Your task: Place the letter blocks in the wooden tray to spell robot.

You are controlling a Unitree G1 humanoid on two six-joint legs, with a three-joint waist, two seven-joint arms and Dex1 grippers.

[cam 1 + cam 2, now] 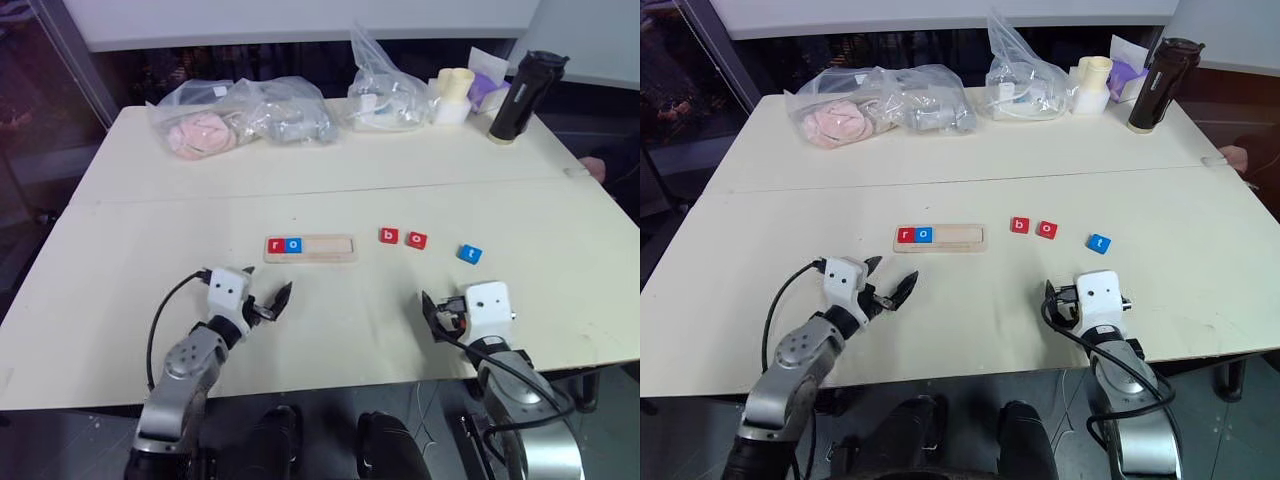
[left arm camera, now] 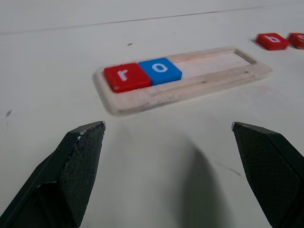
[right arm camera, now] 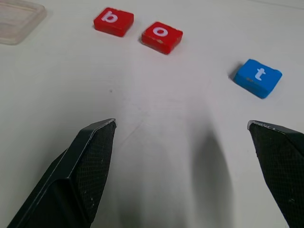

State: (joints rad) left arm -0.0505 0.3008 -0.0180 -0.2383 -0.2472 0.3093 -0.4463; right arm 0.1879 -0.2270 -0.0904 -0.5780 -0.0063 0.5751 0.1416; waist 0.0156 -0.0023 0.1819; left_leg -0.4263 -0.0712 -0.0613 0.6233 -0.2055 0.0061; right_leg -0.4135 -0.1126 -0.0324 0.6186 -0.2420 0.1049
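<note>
A long wooden tray (image 1: 310, 248) is lying on a pale table (image 1: 150, 220), holding a red "r" block (image 1: 276, 244) and a blue "o" block (image 1: 293, 244) at its left end. To its right, a red "b" block (image 1: 388, 236), red "o" block (image 1: 416, 240) and blue "t" block (image 1: 470, 254) are sitting loose. The left gripper (image 1: 268, 304) and right gripper (image 3: 185, 175) are hovering near the table's front edge, jaws spread wide, gripping nothing.
</note>
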